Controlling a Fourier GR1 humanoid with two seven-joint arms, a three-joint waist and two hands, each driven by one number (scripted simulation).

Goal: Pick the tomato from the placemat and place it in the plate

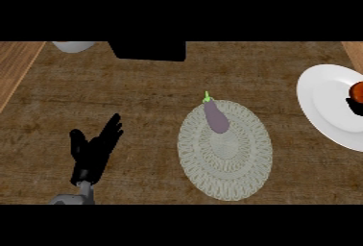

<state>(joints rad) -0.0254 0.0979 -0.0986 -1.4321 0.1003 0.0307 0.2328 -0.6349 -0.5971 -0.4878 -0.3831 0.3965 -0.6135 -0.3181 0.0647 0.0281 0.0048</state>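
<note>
I see the red round tomato over the white round plate at the right edge, my right hand barely showing — grip unreadable. A purple eggplant lies on the pale woven placemat; left hand rests open.

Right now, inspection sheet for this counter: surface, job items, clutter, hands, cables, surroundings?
Surface: brown counter, lighter wood strip at left edge.
Job's things: tomato over the white plate at right edge, partly cut off; round placemat at centre.
Clutter: purple eggplant lying on the placemat's upper part.
Hands: left hand open, resting, lower left; right hand only a dark sliver under the tomato, state unclear.
Cables: nothing seen.
Surroundings: black box and pale object at top edge.
</note>
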